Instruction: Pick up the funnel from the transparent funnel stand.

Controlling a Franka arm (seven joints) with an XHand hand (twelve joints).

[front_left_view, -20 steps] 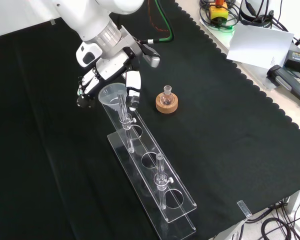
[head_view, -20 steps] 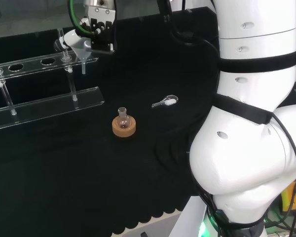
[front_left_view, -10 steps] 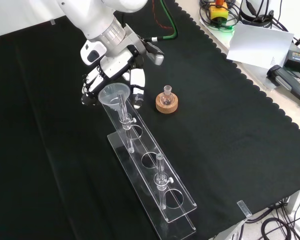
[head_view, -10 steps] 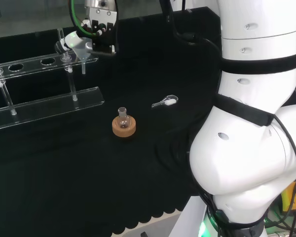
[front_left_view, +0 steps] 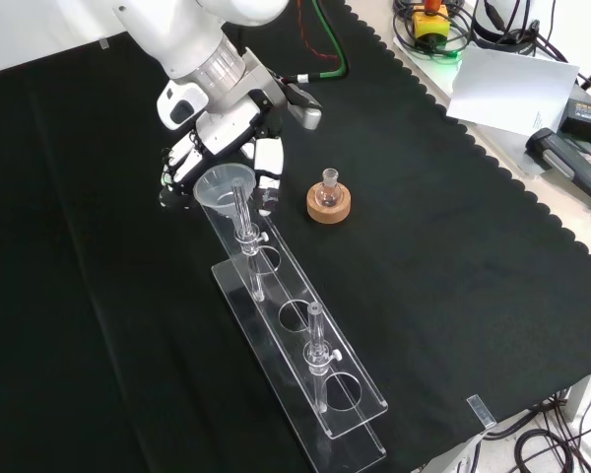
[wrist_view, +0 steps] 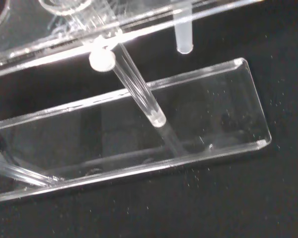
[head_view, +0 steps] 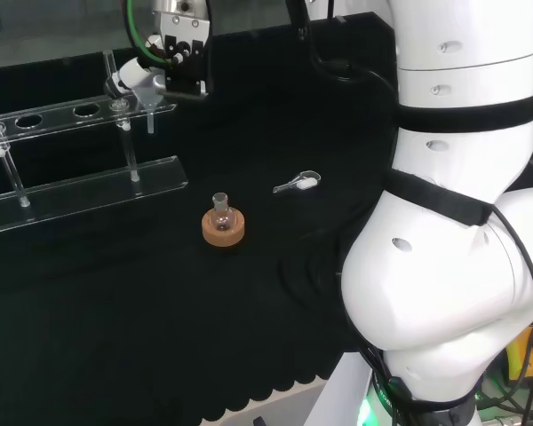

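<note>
A clear funnel (front_left_view: 227, 186) sits in the end hole of the transparent stand (front_left_view: 305, 370), its stem hanging below the upper shelf. My hand (front_left_view: 205, 153) is right behind the cone, with fingers (front_left_view: 175, 173) curled on one side and the thumb on the other, still open around the rim. In the head view the hand (head_view: 182, 53) covers part of the white-looking funnel (head_view: 130, 76), and the stem still pokes below the stand's shelf (head_view: 44, 114). In the wrist view the funnel stem's tip (wrist_view: 183, 38) hangs above the stand's base plate (wrist_view: 223, 114).
A small round flask on a cork ring (front_left_view: 328, 201) (head_view: 223, 224) stands close to the hand, to its right in the front view. A small scoop (head_view: 298, 184) lies on the cloth. Cables, paper and tools (front_left_view: 532, 89) lie beyond the cloth's scalloped edge.
The hand has shifted slightly and is still open round the funnel's cone. The funnel is still seated in the stand's hole.
</note>
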